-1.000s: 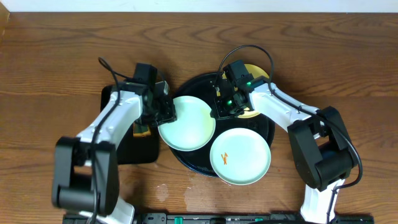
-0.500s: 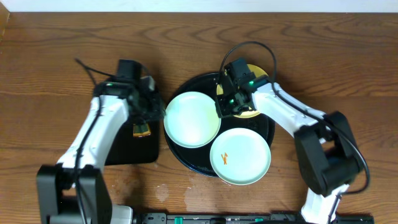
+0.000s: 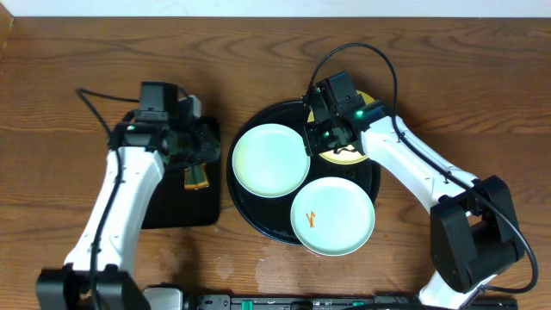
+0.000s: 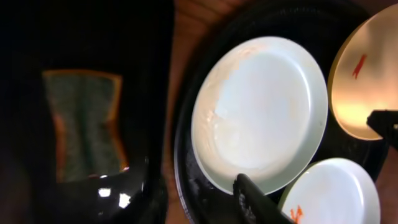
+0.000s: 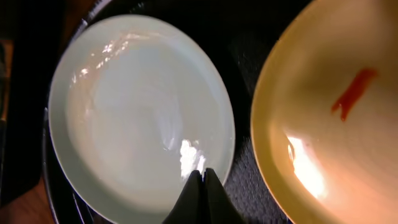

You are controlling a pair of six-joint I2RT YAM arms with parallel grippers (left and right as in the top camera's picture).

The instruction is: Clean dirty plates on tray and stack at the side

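Note:
The round black tray [image 3: 248,212] holds three plates. A clean-looking mint plate [image 3: 269,162] lies at its left, also seen in the left wrist view [image 4: 261,112] and the right wrist view [image 5: 137,106]. A second mint plate [image 3: 331,215] with an orange smear overhangs the tray's front rim. The yellow plate [image 3: 349,154], smeared orange [image 5: 336,124], lies at the back right, partly under my right arm. My right gripper [image 3: 312,145] is shut, its tips [image 5: 202,176] raised above the clean mint plate's right rim. My left gripper [image 3: 207,145] stands open and holds nothing, left of the tray.
A smaller rectangular black tray [image 3: 172,211] lies left of the round one, with a green-and-orange sponge [image 3: 196,176] on it, also seen in the left wrist view [image 4: 87,124]. A strip of bare wood [image 4: 186,37] separates the two trays. Brown wooden table all round.
My left gripper let go of the clean mint plate and drew back left over the rectangular tray. The plate settled further right on the round tray. The right gripper stayed shut and rose above its rim.

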